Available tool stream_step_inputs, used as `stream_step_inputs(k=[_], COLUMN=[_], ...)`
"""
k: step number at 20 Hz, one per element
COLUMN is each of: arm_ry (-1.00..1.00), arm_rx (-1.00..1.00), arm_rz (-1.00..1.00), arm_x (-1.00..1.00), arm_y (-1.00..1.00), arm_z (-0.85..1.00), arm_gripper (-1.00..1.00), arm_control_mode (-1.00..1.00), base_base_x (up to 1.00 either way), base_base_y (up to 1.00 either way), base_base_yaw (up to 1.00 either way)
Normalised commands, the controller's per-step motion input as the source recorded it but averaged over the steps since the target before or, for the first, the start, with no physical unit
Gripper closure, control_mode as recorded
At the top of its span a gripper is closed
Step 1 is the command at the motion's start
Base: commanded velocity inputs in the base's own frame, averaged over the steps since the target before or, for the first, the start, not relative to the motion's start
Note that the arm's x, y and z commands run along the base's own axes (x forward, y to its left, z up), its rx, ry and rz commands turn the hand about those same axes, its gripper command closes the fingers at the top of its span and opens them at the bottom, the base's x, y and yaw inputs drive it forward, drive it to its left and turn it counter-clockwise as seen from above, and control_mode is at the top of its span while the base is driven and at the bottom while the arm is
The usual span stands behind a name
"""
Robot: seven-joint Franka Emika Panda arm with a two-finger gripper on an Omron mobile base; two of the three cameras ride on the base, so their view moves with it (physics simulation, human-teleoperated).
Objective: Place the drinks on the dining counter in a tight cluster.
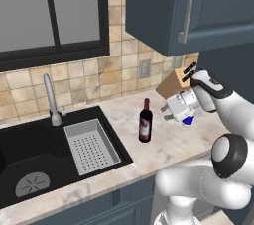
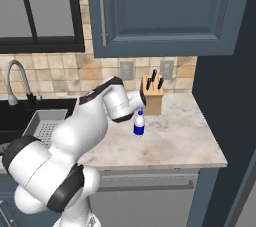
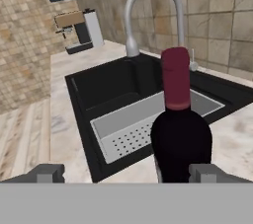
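A dark wine bottle [image 1: 145,122] with a red top stands upright on the marble counter to the right of the sink. My gripper [image 1: 166,113] hovers just right of it, pointing at it, jaws wide open and holding nothing. In the hand view the wine bottle [image 3: 180,134] stands close ahead, right of centre, in line with the right fingertip [image 3: 207,172]; my gripper [image 3: 127,173] does not touch it. A small clear bottle [image 2: 139,123] with a blue label and blue cap stands by the knife block, partly hidden behind my hand as the small bottle [image 1: 188,119]. The dining counter is out of view.
The black sink [image 1: 30,144] holds a grey strainer basket [image 1: 92,147], with a curved faucet [image 1: 50,97] behind it. A wooden knife block [image 2: 152,96] stands by the tiled wall under a dark blue wall cabinet [image 1: 198,6]. A coffee machine [image 3: 81,31] sits far along the counter.
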Motion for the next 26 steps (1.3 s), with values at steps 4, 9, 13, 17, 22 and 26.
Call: stream_step_inputs(k=[4, 9, 13, 17, 22, 26], arm_ry=[0.00, 0.00, 0.00, 0.00, 0.00, 0.00], arm_rx=[0.00, 0.00, 0.00, 0.00, 0.00, 0.00], arm_rz=[0.00, 0.00, 0.00, 0.00, 0.00, 0.00], arm_x=[0.41, 0.38, 0.06, 0.00, -0.02, 0.00], arm_y=[0.00, 0.00, 0.00, 0.00, 0.06, 0.24], arm_z=[0.00, 0.00, -0.04, -0.10, -0.02, -0.20], arm_gripper=[-1.00, -1.00, -1.00, -1.00, -1.00, -1.00], arm_control_mode=[-1.00, -1.00, -1.00, -1.00, -1.00, -1.00], base_base_x=[0.00, 0.00, 0.00, 0.00, 0.00, 0.00], base_base_y=[0.00, 0.00, 0.00, 0.00, 0.00, 0.00], base_base_yaw=[0.00, 0.00, 0.00, 0.00, 0.00, 0.00])
